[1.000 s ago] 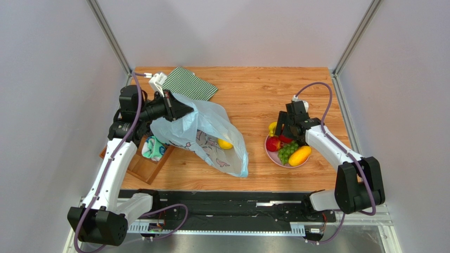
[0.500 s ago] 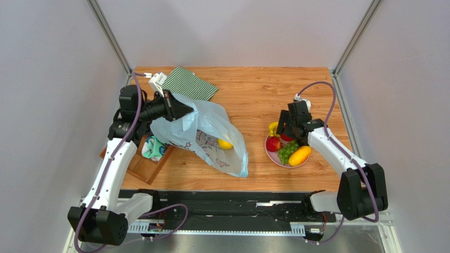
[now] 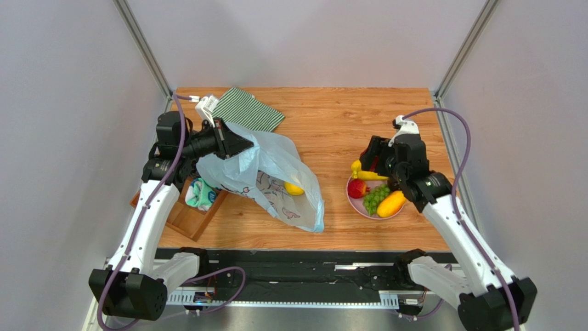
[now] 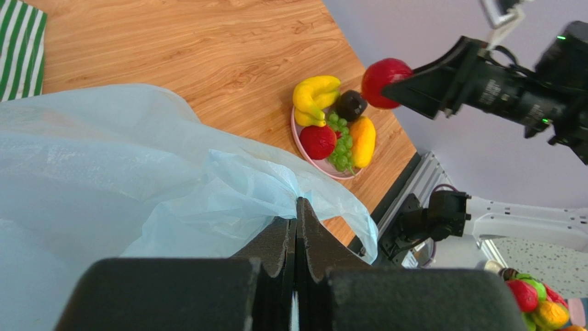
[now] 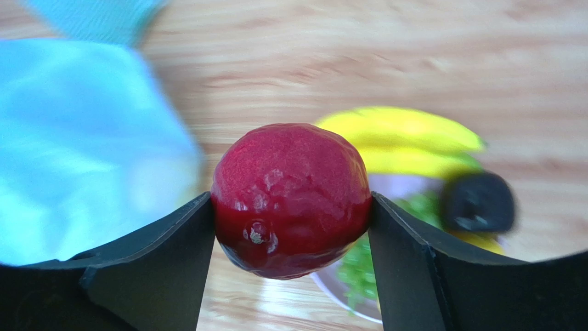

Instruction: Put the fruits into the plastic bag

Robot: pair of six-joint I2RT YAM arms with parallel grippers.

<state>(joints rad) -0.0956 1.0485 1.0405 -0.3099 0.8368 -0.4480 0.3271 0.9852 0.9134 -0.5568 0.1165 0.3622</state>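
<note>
Right arm has come up off the pink plate (image 3: 359, 207) since a second ago and now sits raised above it. Left arm and plastic bag (image 3: 266, 169) haven't shifted.

Left to right:
- Wooden tray (image 3: 181, 219) at the left worktop (image 3: 331, 124) edge, rolled socks (image 3: 201, 194) in it.
- Green striped cloth (image 3: 247, 110) lies flat at the far-left corner.
- Left end effector (image 4: 295, 227) is clamped shut on a fold of the bag's rim and holds that side up off the worktop. The rest of the bag drapes down and right.
- Lemon (image 3: 294, 188) sits inside the bag, seen through the open mouth, near the bag's right side.
- Plate is right of the bag, well apart from it. On it: banana (image 3: 366, 174) at the far-left rim, second red apple (image 3: 357, 188), green grapes (image 3: 376, 198), mango (image 3: 391, 204), avocado (image 4: 350, 105).
- Right end effector (image 5: 291, 207) grips a red apple (image 5: 291, 198) between both fingers — jaws wide, pressed on either side of it. The apple hangs in the air over the plate's far side, clear of the other fruit.
</note>
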